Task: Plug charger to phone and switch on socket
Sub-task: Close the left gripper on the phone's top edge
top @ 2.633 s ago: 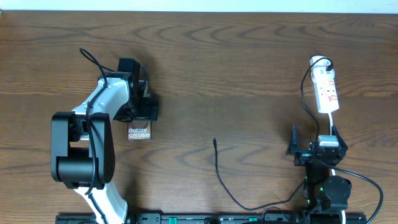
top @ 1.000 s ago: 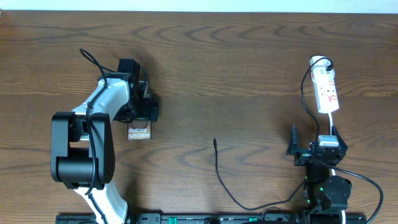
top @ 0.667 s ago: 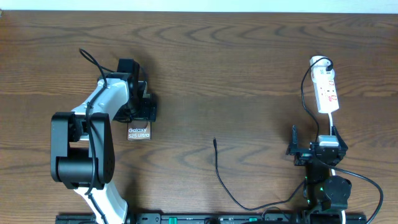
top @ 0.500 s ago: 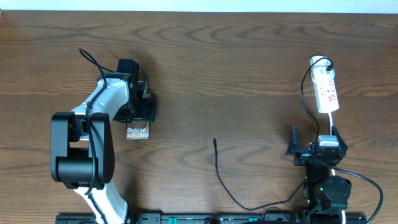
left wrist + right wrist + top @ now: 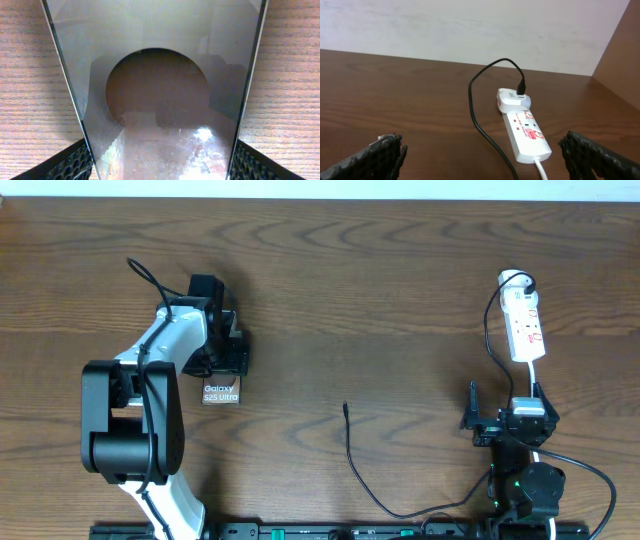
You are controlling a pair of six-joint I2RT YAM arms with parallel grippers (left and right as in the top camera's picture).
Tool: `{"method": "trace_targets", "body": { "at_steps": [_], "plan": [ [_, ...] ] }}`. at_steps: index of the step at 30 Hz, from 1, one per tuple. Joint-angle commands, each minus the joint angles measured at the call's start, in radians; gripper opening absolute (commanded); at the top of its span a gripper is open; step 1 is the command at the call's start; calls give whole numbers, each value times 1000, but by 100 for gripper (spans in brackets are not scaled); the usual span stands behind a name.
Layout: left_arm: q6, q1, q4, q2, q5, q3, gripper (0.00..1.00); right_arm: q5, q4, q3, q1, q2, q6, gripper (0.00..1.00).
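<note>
the phone (image 5: 221, 392) lies flat on the worktop (image 5: 400, 270), its long axis running from the near edge to the far edge; the "galaxy" lettering sits at its near end and reads upright from the near side; the left pincer (image 5: 159, 165) is closed on the phone's far part, one finger on each long edge; the overhead view hides that part under the arm, while the left wrist view shows it filling the frame, a glossy face with a large round patch, the fingers (image 5: 75, 162) against both sides; right of the phone is a broad stretch of bare wood, then the charger (image 5: 348, 442); its tip points to the far edge, about level with the phone's near end, and its cable curves back toward the near edge and off to the right; the socket (image 5: 525, 328) sits well right of the phone, close to the worktop's right edge, long axis also near-to-far, slightly tilted; a white cord leaves its near end; the right pincer (image 5: 481, 150) is open, fingers spread wide, facing the socket from the near side and apart from it; only the right wrist view makes plain the white adapter (image 5: 512, 99) at the socket's far end, with a black lead plugged in.
</note>
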Motion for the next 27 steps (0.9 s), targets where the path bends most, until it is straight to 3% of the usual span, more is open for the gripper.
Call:
{"method": "trace_targets", "body": {
  "at_steps": [1, 15, 23, 27],
  "plan": [
    [10, -2, -5, 17, 21, -26, 78, -2, -4, -1, 11, -5, -6, 99],
    [10, -2, -5, 17, 21, -26, 74, -2, -4, -1, 11, -5, -6, 99],
    [10, -2, -5, 17, 21, -26, 63, -2, -4, -1, 11, -5, -6, 99],
    [10, -2, -5, 17, 21, -26, 51, -2, -4, -1, 11, -5, -6, 99]
  ]
}}
